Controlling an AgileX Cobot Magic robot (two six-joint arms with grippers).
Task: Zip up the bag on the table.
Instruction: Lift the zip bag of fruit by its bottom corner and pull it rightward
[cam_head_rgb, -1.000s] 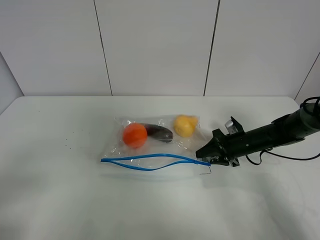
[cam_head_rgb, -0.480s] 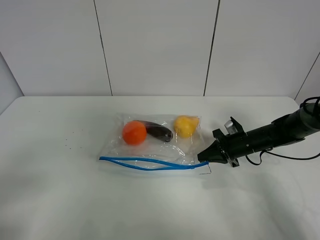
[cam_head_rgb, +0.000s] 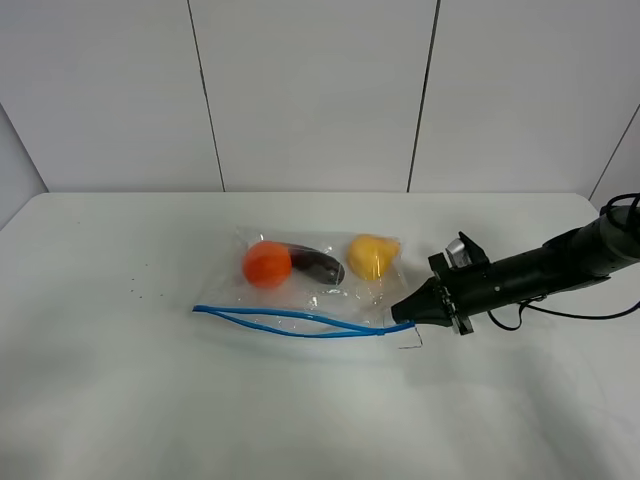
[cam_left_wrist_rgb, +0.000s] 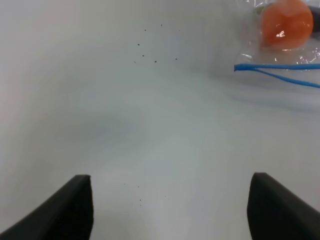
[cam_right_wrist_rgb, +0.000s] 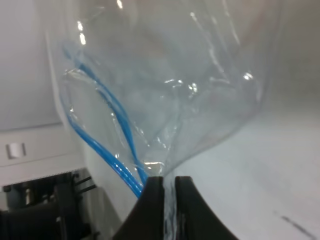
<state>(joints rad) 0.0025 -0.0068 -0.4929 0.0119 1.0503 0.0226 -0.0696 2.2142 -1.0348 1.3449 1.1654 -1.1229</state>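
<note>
Clear bag corner pinched between right fingers.

I see the bag lying in the middle of the bench, its zipper strip along the near edge. Inside, toward the far edge, the round fruit lies left, the long fruit just beside it, and the third fruit right. My right tool meets the bag's near right corner.

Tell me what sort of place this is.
Probably a robot test bench or lab, not a kitchen: a plain white table, blank white wall panels behind it, and the right gripper shut on a clear bag.
</note>
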